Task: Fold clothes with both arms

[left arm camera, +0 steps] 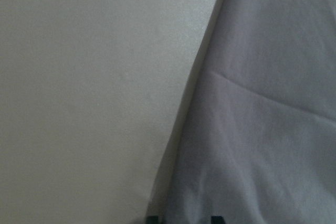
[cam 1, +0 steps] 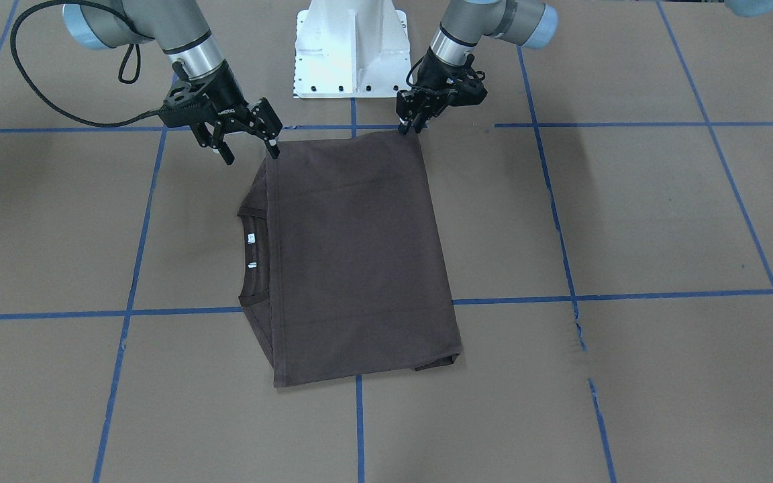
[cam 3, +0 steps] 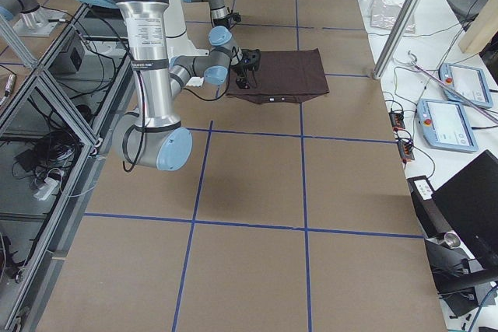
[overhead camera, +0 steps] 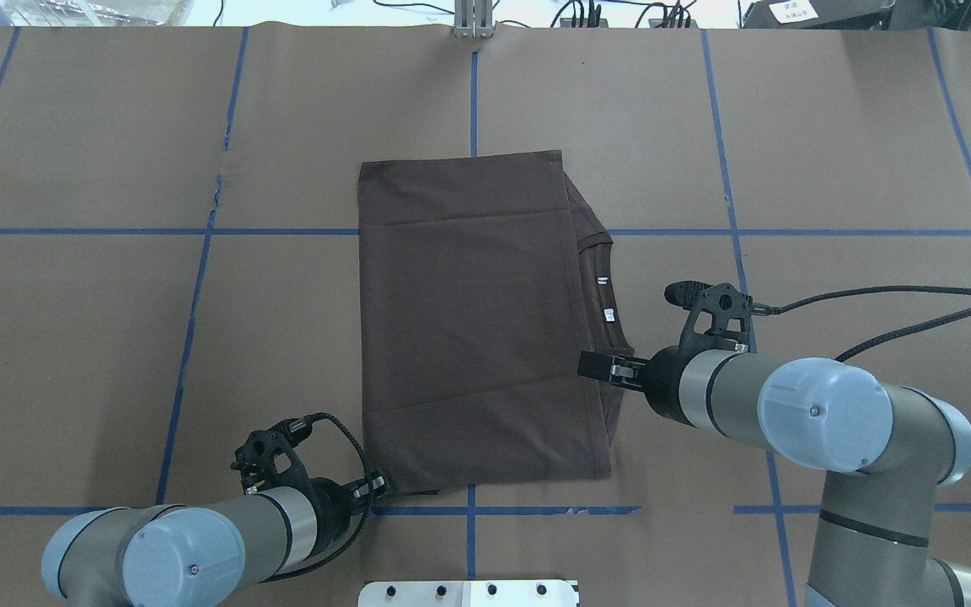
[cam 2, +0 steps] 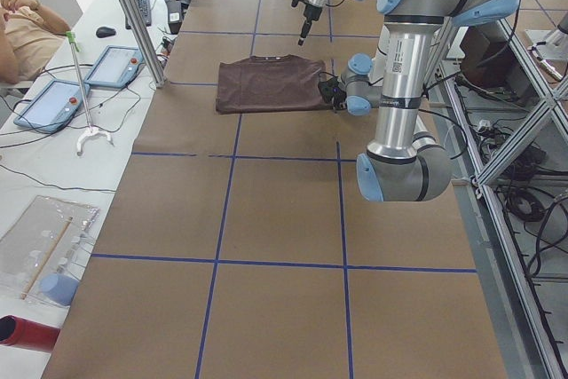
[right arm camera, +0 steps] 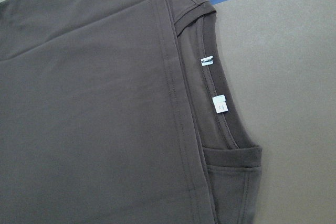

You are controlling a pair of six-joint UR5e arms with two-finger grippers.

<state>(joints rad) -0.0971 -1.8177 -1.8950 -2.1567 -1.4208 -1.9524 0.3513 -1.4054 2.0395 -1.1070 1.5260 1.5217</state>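
The dark brown T-shirt (cam 1: pixel 353 261) lies folded into a flat rectangle on the brown table, and it also shows in the overhead view (overhead camera: pixel 469 337). Its collar with white tags (right arm camera: pixel 219 104) sticks out on the robot's right side. My left gripper (cam 1: pixel 410 127) is down at the shirt's near left corner (overhead camera: pixel 383 485). Its jaws are close together on the fabric edge (left arm camera: pixel 184 219). My right gripper (cam 1: pixel 249 153) is open and holds nothing. It hovers at the right side, one fingertip (cam 1: pixel 272 149) just at the shirt's edge, near the collar (overhead camera: pixel 591 364).
The white pedestal base (cam 1: pixel 349 47) stands just behind the shirt's near edge. Blue tape lines (overhead camera: pixel 473 93) grid the table. A person (cam 2: pixel 27 24), tablets (cam 2: pixel 49 104) and a red cylinder (cam 2: pixel 27 333) are on a side table beyond the far edge.
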